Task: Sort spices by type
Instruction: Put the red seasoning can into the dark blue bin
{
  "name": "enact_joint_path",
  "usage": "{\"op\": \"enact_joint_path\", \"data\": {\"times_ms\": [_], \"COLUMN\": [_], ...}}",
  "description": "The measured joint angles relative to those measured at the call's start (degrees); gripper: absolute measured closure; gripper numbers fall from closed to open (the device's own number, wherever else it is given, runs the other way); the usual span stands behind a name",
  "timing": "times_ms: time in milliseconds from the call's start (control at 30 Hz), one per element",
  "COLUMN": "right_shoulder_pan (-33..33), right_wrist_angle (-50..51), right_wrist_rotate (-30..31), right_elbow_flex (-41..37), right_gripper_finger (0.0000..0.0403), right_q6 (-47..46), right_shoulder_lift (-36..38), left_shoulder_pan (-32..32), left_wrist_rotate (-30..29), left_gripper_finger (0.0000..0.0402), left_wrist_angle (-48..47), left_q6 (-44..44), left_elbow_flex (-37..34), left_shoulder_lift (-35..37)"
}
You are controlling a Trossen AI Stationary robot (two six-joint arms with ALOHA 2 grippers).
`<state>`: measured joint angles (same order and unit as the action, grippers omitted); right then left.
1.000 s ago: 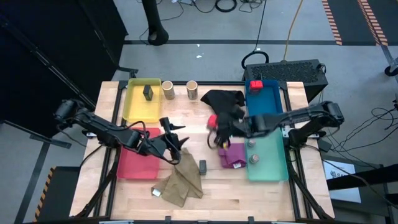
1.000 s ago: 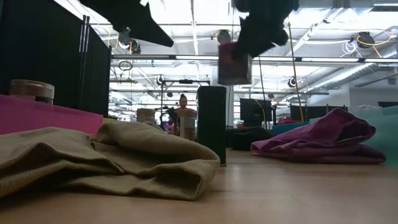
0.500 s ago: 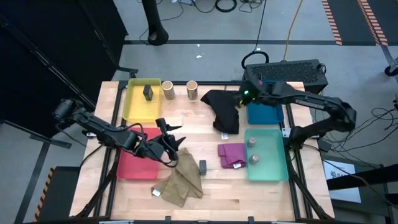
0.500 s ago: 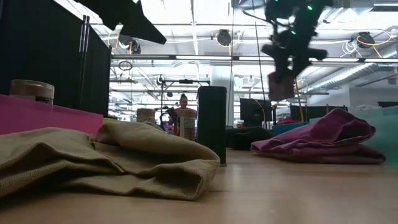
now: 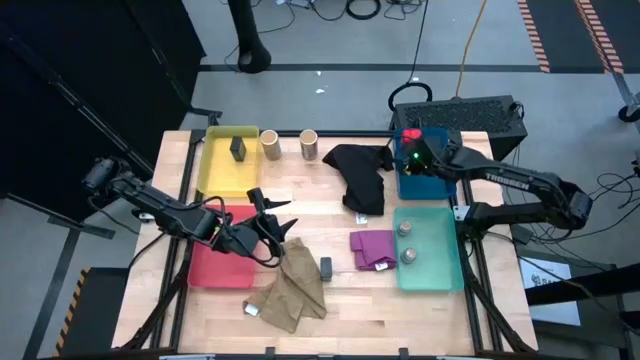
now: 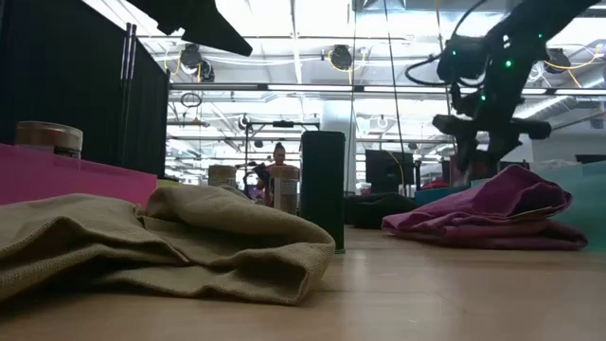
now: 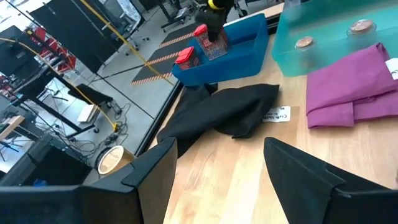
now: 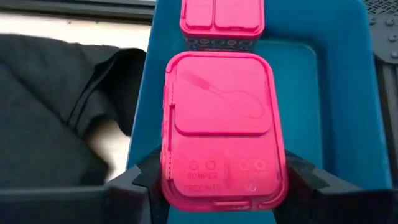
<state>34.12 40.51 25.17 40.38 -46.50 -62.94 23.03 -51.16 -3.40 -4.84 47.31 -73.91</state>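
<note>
My right gripper (image 8: 217, 186) is shut on a red-lidded spice box (image 8: 217, 124) over the blue tray (image 5: 437, 178), at the table's far right. A second red-lidded box (image 8: 221, 15) stands in that tray just beyond it. In the left wrist view the held box (image 7: 202, 34) shows beside that standing box (image 7: 185, 57). My left gripper (image 7: 217, 180) is open and holds nothing. It hangs above the table between the pink tray (image 5: 215, 265) and the khaki cloth (image 5: 295, 290). My right gripper pinches the red-lidded box by two opposite sides (image 8: 163, 180) just under its lid, one finger on each side. The fingers slant down from above. The box is upright with its lid up, inside the blue tray's walls. Whether its base touches the tray floor I cannot tell.
The yellow tray (image 5: 215, 170) holds a dark grey block (image 5: 238, 148), and two tan cylinders (image 5: 270, 145) (image 5: 309, 144) stand beside it. The teal tray (image 5: 440, 270) holds two grey jars (image 5: 405, 229). A black cloth (image 5: 362, 178), a purple cloth (image 5: 372, 248) and another dark block (image 5: 326, 266) lie mid-table.
My right gripper has carried the red-lidded box from above the table's middle, near the purple cloth, toward the far right. It has come down over the blue tray, rolling its wrist on the way. The box has stayed between its fingers.
</note>
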Motion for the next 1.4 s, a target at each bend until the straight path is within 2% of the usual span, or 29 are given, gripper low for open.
{"op": "enact_joint_path", "data": {"times_ms": [267,800,867,1000,1067,1133,1233,1300,1400], "right_shoulder_pan": [1.19,-0.47,-0.47,-0.49,-0.47,-0.49,-0.47,-0.49,-0.47], "right_wrist_angle": [-7.63,-10.99,-11.0,-10.97,-11.0,-10.94,-11.14,-11.28,-11.37], "right_wrist_rotate": [0.53,3.27,3.25,3.04,3.05,3.03,3.07,3.1,3.13], "right_elbow_flex": [-3.92,-4.72,-4.72,-4.72,-4.72,-4.72,-4.72,-4.72,-4.72], "right_gripper_finger": [0.0219,0.0219,0.0219,0.0219,0.0215,0.0194,0.0164,0.0156,0.0153], "right_q6": [-0.62,0.44,0.45,0.66,0.68,0.82,1.08,1.56,1.75], "right_shoulder_lift": [-0.41,-7.44,-7.98,-8.7,-9.09,-9.29,-9.38,-9.38,-9.38], "left_shoulder_pan": [0.0,0.01,0.33,3.04,4.91,6.7,8.76,9.72,10.43], "left_wrist_rotate": [0.01,0.11,1.9,10.96,13.12,12.38,7.25,4.5,3.45], "left_gripper_finger": [0.0155,0.0155,0.0155,0.0155,0.0155,0.0155,0.0155,0.0155,0.0155], "left_wrist_angle": [-0.02,-0.32,-0.92,-4.89,-6.05,-7.21,-6.99,-7.05,-7.02], "left_q6": [0.0,-0.02,-0.04,-0.23,-0.26,-0.39,-0.39,-0.05,0.02], "left_elbow_flex": [0.0,0.0,-0.02,-0.07,-0.07,-0.07,-0.09,-0.09,-0.09], "left_shoulder_lift": [-0.02,-0.03,-0.04,0.41,1.1,2.13,4.15,5.33,6.4]}}
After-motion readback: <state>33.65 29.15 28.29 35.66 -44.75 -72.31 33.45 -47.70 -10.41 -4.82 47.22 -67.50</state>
